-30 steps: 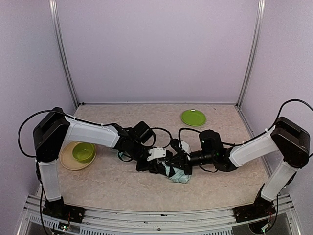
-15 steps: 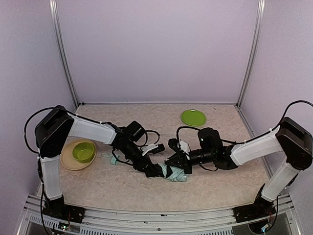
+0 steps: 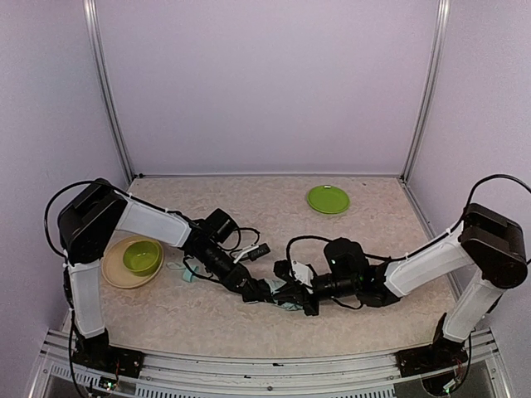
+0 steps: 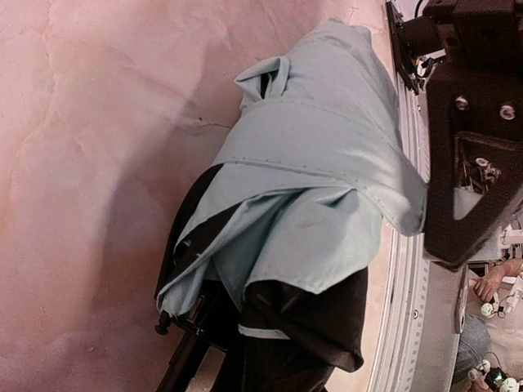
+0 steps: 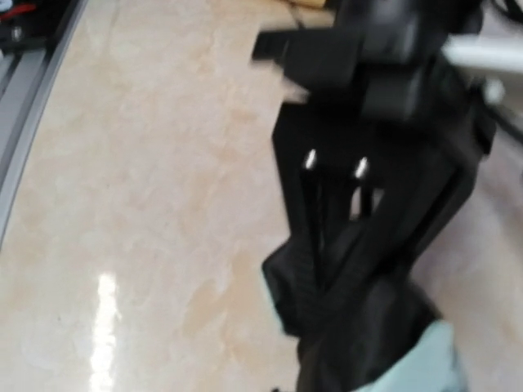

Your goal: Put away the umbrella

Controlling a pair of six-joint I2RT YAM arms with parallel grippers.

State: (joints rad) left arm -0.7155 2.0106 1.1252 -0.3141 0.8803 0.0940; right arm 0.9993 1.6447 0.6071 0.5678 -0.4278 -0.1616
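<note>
Umbrella (image 4: 319,188), lower centre of the top view, lies bunched on the table (image 3: 207,327). Left gripper (image 3: 264,292) appears clamped on its black lining. Right gripper (image 3: 299,301): hold cannot be told (view blurred). Gather folds evenly, tugging gently.

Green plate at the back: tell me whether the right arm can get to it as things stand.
Probably yes. The green plate lies alone on bare table behind the right arm, with nothing between. But the right gripper is down at the umbrella, so it would have to draw off first.
</note>
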